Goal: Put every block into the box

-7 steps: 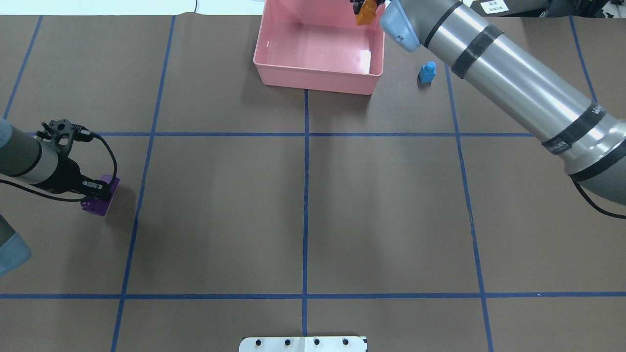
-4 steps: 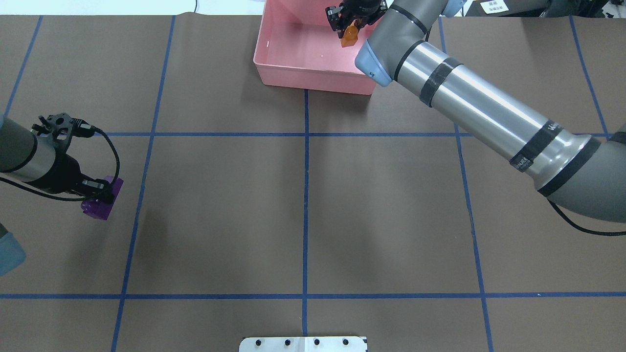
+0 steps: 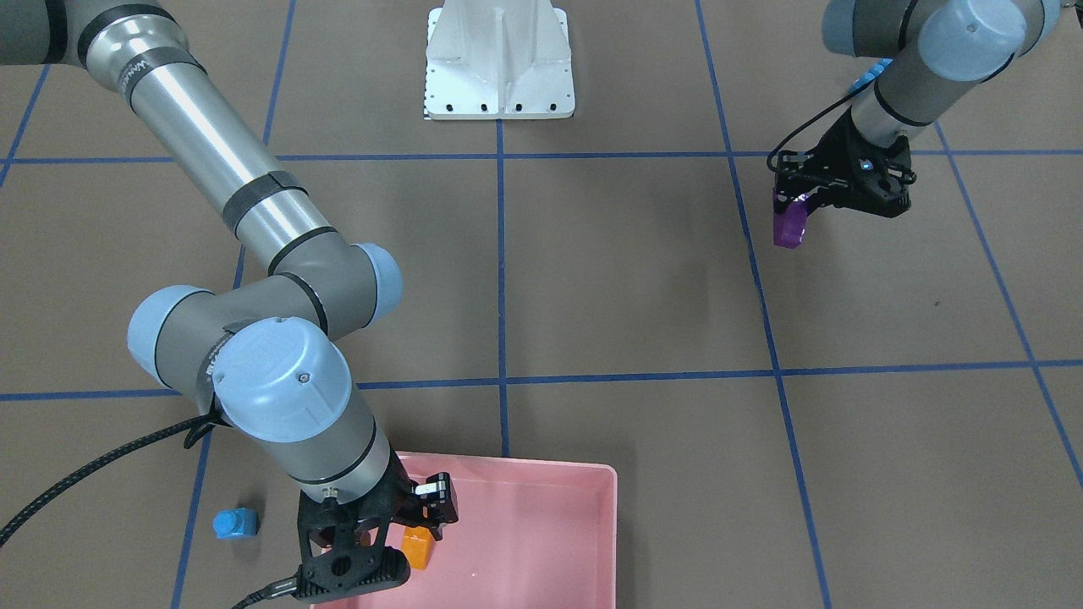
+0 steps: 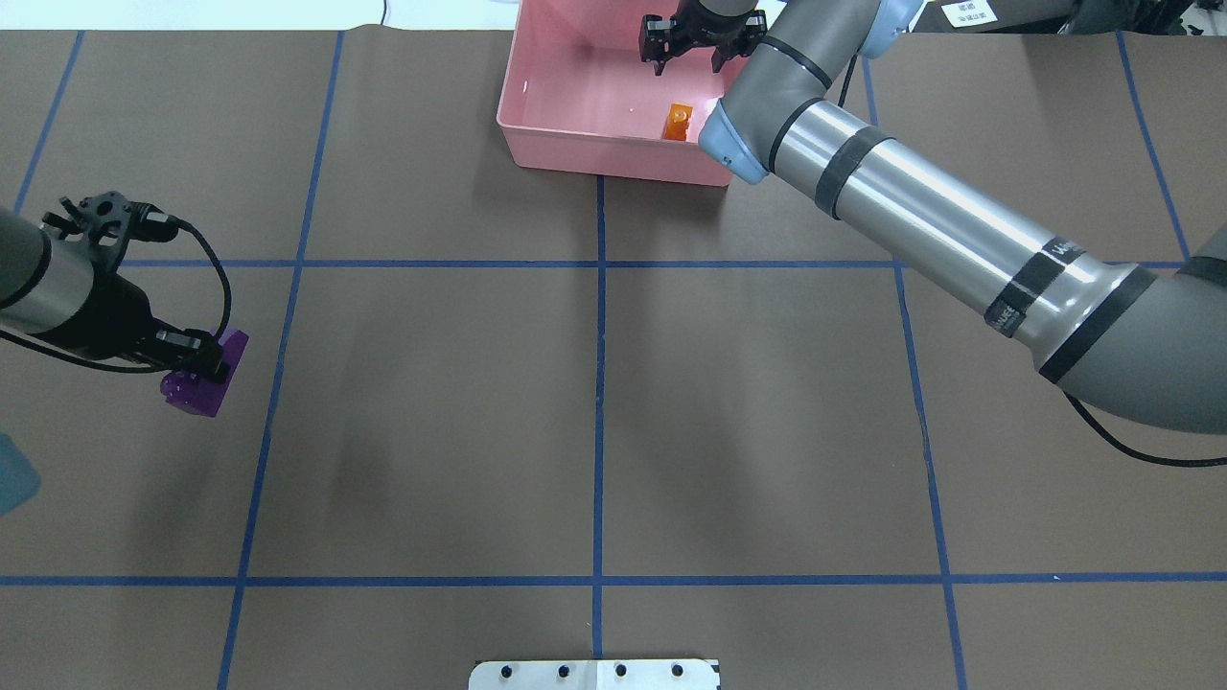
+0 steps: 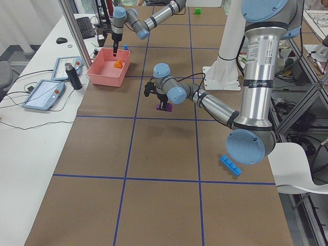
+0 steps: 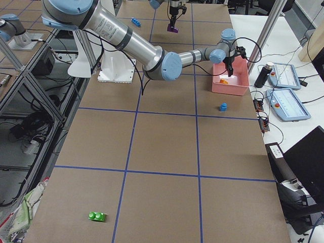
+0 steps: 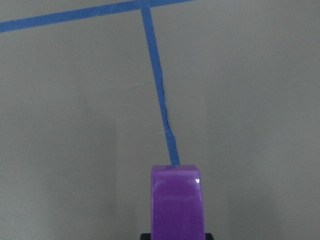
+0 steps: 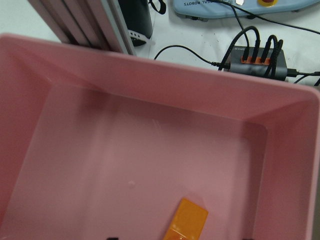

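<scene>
Brown paper with a blue tape grid covers the counter (image 4: 431, 383), and most of its squares are bare. The pink box (image 4: 575, 153) sits at the far edge from the robot's base, a little to the right of the centre line.

Half a second ago the right gripper (image 4: 686, 59) held the orange block over the box. Its fingers now stand spread apart and empty above the box's far side. The orange block (image 4: 678, 122) lies on the box floor near the wall that faces the robot, toward the right corner and clear of the fingers. The right forearm crosses over that corner.

The left gripper (image 4: 203, 362) is at the robot's left, its fingers closed on the purple sloped block (image 4: 196, 398). Arm and block have shifted slightly toward the far side since the earlier frames. The block seems to hang well clear of the counter, though its height is hard to judge. Between it and the box lies a wide stretch of open counter with nothing on it.

The small light blue block (image 3: 235, 523) stands on the counter just beside the box on the robot's right, apart from the wall; in the overhead view the right arm hides it. The long four-stud light blue block (image 5: 230, 165) lies near the counter's left end. The green two-stud block (image 6: 96, 217) lies well apart at the right end.
</scene>
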`<act>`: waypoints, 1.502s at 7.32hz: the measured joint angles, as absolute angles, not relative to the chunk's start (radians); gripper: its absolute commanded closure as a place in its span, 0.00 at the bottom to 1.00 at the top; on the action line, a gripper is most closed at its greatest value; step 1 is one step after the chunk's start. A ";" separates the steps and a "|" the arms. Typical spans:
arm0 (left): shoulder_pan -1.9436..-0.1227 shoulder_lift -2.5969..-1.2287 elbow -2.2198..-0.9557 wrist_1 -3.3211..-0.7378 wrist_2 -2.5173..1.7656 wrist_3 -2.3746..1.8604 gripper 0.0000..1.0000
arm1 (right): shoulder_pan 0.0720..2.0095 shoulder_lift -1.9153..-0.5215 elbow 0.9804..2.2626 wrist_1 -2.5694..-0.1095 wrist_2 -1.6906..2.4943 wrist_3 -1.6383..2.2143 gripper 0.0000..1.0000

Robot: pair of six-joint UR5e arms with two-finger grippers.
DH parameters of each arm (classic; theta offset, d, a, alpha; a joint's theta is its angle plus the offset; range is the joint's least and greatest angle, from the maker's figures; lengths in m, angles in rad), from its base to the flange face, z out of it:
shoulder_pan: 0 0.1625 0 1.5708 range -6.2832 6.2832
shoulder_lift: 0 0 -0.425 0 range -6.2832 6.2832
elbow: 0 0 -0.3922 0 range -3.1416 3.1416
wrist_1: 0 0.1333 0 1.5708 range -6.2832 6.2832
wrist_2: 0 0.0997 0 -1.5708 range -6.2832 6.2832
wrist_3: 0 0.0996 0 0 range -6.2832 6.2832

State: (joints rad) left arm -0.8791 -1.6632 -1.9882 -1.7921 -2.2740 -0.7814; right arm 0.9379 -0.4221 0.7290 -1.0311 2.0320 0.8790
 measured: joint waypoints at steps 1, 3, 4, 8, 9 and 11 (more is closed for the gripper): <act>-0.908 -1.754 -1.983 -1.734 -2.313 -0.821 1.00 | 0.978 -0.414 0.787 -1.130 2.106 0.891 0.00; -0.923 -2.039 -1.869 -1.671 -2.337 -1.016 1.00 | 1.055 -0.465 1.036 -1.479 2.174 0.813 0.00; -0.924 -2.176 -1.765 -1.674 -2.338 -1.087 1.00 | 1.091 -0.537 1.152 -1.600 2.175 0.708 0.00; -0.924 -2.556 -1.247 -1.917 -2.197 -1.219 1.00 | 1.155 -0.851 1.297 -1.546 2.103 0.351 0.00; -0.924 -2.626 -1.112 -1.997 -2.133 -1.227 1.00 | 1.148 -0.877 1.245 -1.424 2.094 0.374 0.00; -0.920 -2.703 -0.921 -2.122 -2.032 -1.230 1.00 | 1.110 -0.865 1.101 -1.186 2.087 0.492 0.00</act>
State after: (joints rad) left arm -0.9204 -2.7031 -0.9211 -2.1224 -2.0317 -1.2301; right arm 1.1103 -0.8654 1.1006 -1.1865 2.0870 0.4921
